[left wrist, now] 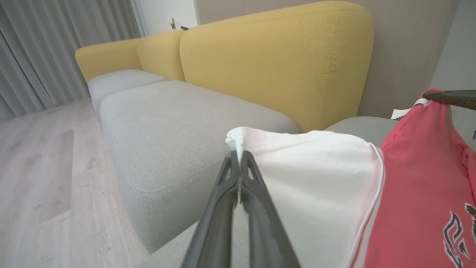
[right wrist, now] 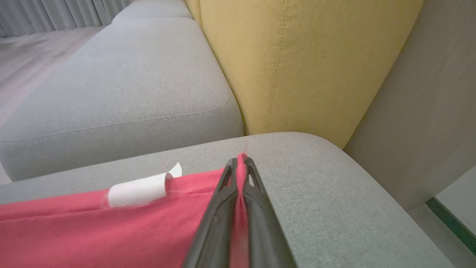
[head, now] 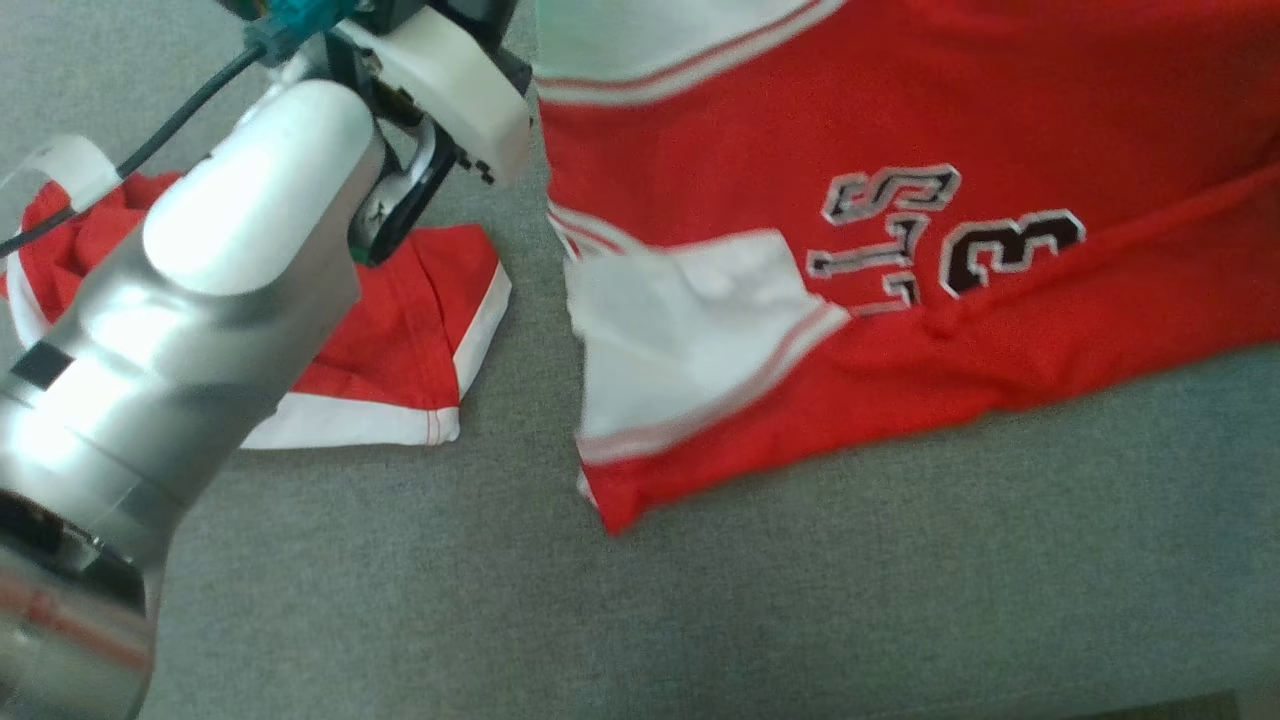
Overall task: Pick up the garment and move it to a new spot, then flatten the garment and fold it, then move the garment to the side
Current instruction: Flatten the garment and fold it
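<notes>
Red fabric jersey (head: 900, 120) w/ white sleeves and black-and-white lettering: held up and spread btwn both grippers over the grey woven sofa seat cushion (head: 800, 600); lower part close to cushion, contact not determinable (head view blurred). Left gripper (left wrist: 238, 158): long dark fingers pressed fully together, pinching edge of white sleeve. Right gripper (right wrist: 241, 163): fingers likewise closed tight, red edge of jersey clamped btwn them; small white label (right wrist: 139, 190) on same edge, near the fingers. Second item, red cloth w/ white trim (head: 420, 330), lies on seat on robot's left of jersey, apart from it, partly hidden by silver left forearm (head: 200, 330). Behind seat: mustard-yellow upholstered backrest (left wrist: 275, 63). Further out: pale wood-look floor (left wrist: 37, 178), grey pleated curtains (left wrist: 55, 48)
</notes>
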Controlling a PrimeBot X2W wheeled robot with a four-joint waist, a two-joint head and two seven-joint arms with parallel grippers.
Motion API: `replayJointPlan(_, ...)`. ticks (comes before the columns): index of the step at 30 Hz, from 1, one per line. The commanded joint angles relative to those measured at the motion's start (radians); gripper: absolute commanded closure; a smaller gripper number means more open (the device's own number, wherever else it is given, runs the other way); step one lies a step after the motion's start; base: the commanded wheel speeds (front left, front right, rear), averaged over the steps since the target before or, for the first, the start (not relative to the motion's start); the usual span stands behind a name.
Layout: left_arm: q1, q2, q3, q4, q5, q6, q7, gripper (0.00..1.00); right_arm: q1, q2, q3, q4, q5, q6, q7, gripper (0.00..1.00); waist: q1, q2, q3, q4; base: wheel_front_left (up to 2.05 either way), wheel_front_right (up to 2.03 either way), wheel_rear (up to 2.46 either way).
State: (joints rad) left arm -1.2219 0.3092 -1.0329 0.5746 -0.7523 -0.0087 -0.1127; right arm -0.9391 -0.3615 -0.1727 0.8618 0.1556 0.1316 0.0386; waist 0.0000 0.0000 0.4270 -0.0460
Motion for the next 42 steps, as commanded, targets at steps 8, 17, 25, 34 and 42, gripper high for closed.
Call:
replayJointPlan(8, -0.020, -0.011, 0.002, 0.061, 0.023, -0.025, -0.063, 1.00, 0.054, -0.065, 0.061, -0.066, 0.125, -0.001, -0.016, 1.00, 0.0000, 0.0000, -0.044, 0.013, 0.00, 0.00, 0.00)
replayJointPlan(17, 0.071, 0.015, -0.032, -0.026, -0.029, -0.058, 0.011, 1.00, 0.175, -0.149, 0.157, -0.101, 0.273, -0.001, 0.075, 1.00, 0.0000, 0.0000, -0.095, 0.036, 0.00, 0.00, 0.00)
replayJointPlan(25, 0.211, 0.133, -0.121, -0.270, -0.071, -0.054, 0.196, 1.00, 0.300, -0.238, 0.258, -0.164, 0.389, -0.001, 0.208, 1.00, 0.0000, 0.0000, -0.146, 0.026, 0.00, 0.00, 0.00)
replayJointPlan(34, 0.316, 0.261, -0.178, -0.508, -0.138, -0.014, 0.374, 1.00, 0.387, -0.298, 0.359, -0.222, 0.424, -0.001, 0.359, 1.00, 0.0000, 0.0000, -0.189, 0.000, 0.00, 0.00, 0.00)
replayJointPlan(42, 0.356, 0.282, -0.203, -0.602, -0.141, 0.021, 0.440, 1.00, 0.432, -0.317, 0.375, -0.261, 0.415, -0.001, 0.427, 1.00, 0.0000, 0.0000, -0.197, -0.024, 0.00, 0.00, 0.00)
